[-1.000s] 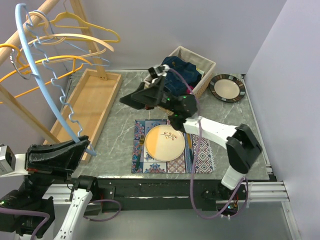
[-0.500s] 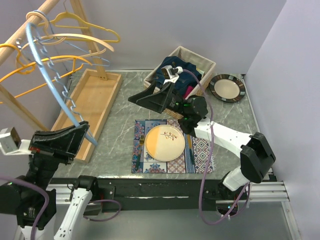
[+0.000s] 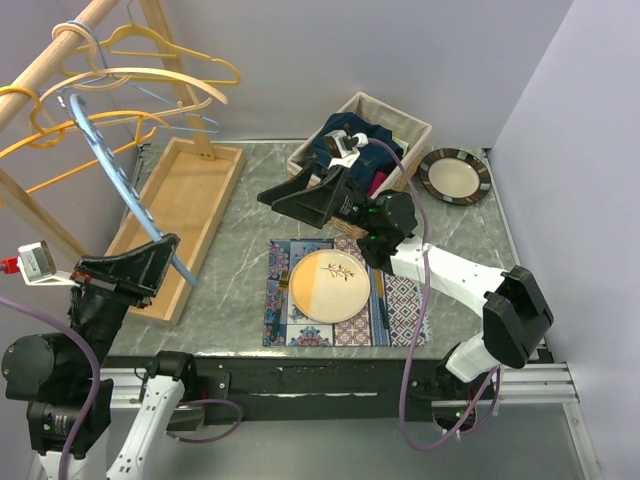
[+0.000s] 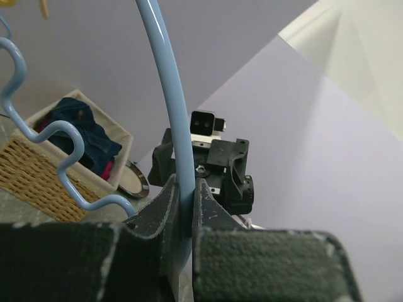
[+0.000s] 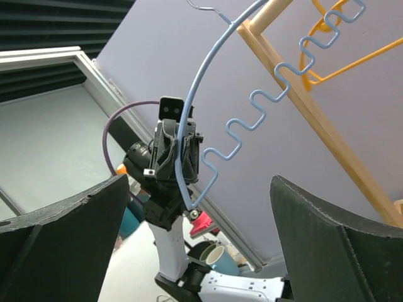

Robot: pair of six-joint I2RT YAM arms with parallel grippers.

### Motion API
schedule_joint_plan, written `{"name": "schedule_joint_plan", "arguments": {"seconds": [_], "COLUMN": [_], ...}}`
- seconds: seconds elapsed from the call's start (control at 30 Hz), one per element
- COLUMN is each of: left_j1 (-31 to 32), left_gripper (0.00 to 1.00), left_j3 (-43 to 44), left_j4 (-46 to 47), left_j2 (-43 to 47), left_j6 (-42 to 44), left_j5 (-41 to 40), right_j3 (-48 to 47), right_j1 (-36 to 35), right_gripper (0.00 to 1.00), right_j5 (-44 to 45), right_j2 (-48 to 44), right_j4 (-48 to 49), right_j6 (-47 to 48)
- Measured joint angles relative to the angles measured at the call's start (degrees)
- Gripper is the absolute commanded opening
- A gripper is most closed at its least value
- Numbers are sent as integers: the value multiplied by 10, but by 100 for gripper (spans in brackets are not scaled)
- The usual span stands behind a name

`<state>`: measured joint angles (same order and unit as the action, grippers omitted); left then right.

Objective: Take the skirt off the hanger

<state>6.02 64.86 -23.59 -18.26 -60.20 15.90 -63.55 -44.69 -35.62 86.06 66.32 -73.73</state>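
Walls (image 3: pixel 400 50): plain, matt, pale lilac; they close the scene on the far and right sides
Table (image 3: pixel 240 250): flat grey top with a marbled, veined pattern; black frame along the near edge
Rack (image 3: pixel 45 218): pale round wooden poles at the far left; thin yellow hangers (image 3: pixel 190 65) hooked over its top rod
Tray (image 3: pixel 190 190): long, shallow, light wood; lies on the left of the table under the rack
Basket (image 3: pixel 393 108): rectangular woven wicker with a pale lining; far centre of the table
Placemat (image 3: pixel 405 310): rectangular, busy blue and red tile print; near centre; a round cream plate (image 3: pixel 328 285) with a leaf motif lies on it
Skirt (image 3: pixel 362 128): dark blue cloth, bunched inside the basket, off the hanger
Blue hanger (image 4: pixel 171 94): smooth curved bar with a wavy lower wire; bare; tilted up toward the rack
Dark-rimmed plate (image 3: pixel 455 175): round, pale centre; just right of the basket
Left gripper (image 3: pixel 165 250): black padded fingers pinching the blue hanger's bar
Right gripper (image 3: pixel 280 192): jaws spread wide, nothing between them; raised just left of the basket
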Motion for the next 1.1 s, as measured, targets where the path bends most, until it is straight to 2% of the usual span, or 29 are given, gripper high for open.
{"name": "schedule_joint_plan", "arguments": {"seconds": [0.33, 0.57, 1.1], "left_j1": [0, 1, 3], "left_gripper": [1, 1, 1], "left_j3": [52, 60, 71], "left_j4": [-28, 6, 58], "left_j2": [-39, -98, -153], "left_j6": [16, 33, 8], "left_j5": [-71, -98, -126], "right_j3": [19, 20, 22], "right_j1": [1, 1, 1], "right_gripper": [100, 100, 100], "right_j5": [0, 0, 0], "right_j2": [-47, -75, -75], "right_j4": [-55, -69, -91], "right_j6": [54, 80, 109]}}
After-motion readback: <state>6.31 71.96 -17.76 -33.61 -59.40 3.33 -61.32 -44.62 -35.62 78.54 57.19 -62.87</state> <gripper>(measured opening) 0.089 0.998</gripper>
